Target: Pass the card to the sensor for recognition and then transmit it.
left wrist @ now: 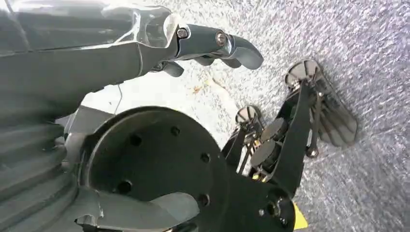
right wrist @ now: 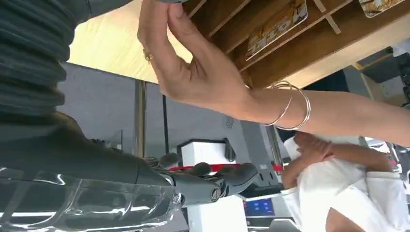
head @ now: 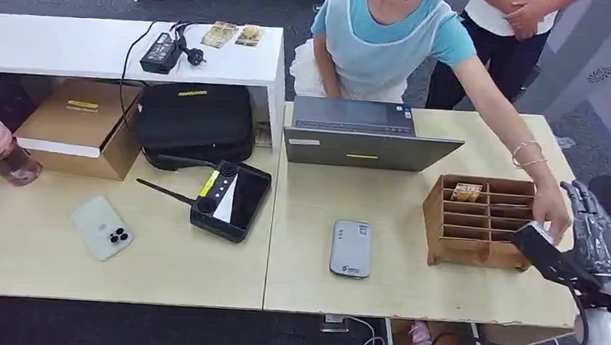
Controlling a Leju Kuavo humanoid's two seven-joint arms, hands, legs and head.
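My right hand hovers at the table's right edge, just beside the wooden card rack, its fingers stretched out and apart. A person's hand with bracelets reaches across the rack and touches the thumb side of my hand; their pinched fingers hide whatever lies between them. Patterned cards sit in the rack's back slots. The grey card sensor lies flat at mid-table, left of the rack. My left hand hangs over the floor, holding nothing.
An open laptop stands behind the sensor. A black device with an antenna and a white phone lie on the left table. A black bag and a cardboard box sit further back. A second person stands behind.
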